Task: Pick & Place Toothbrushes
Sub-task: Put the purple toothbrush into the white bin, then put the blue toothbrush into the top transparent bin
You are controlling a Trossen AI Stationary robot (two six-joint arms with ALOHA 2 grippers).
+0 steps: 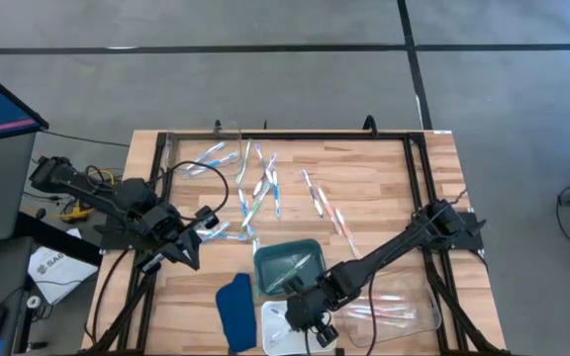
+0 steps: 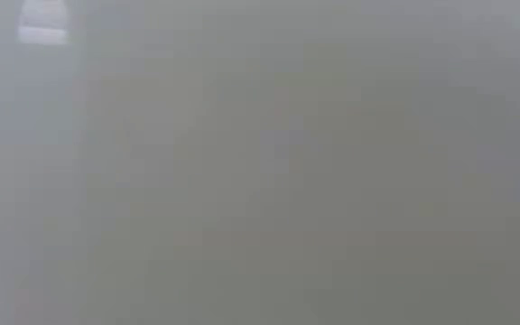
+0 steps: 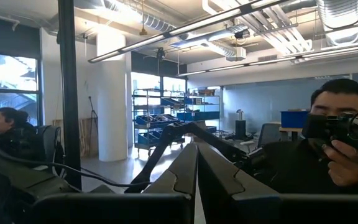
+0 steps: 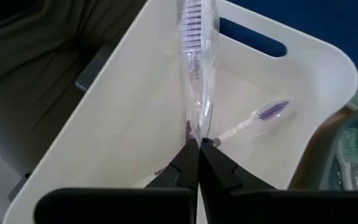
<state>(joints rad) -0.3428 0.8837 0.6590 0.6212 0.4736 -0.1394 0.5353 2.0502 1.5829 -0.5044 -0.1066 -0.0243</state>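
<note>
My right gripper [image 4: 199, 144] is shut on a purple-bristled toothbrush [image 4: 196, 56] in a clear wrapper, over the white tray [image 4: 117, 118] near the table's front edge [image 1: 277, 331]. Another purple toothbrush [image 4: 258, 119] lies flat on that tray's floor. Several more toothbrushes [image 1: 260, 183] lie scattered on the wood toward the far side. A green one [image 4: 351, 148] lies in the teal tray [image 1: 287, 265]. My left gripper [image 3: 197, 152] is shut and empty, raised above the table's left side [image 1: 204, 222], pointing up into the room. The low view shows only grey blur. My right gripper pinches the wrapped toothbrush a short way below its bristle head between its two fingertips. The fingers slant down from the table's right side and lie along the brush. It sticks out ahead of them, bristle head [image 4: 194, 25] farthest away, over the white tray; whether it touches the tray, I cannot tell.
A dark blue cloth-like piece [image 1: 234, 311] lies left of the white tray. A clear tray [image 1: 396, 312] holding toothbrushes stands at the near right. A black frame [image 1: 295, 136] edges the table. People sit beyond the table; one [image 3: 337, 143] holds a device up.
</note>
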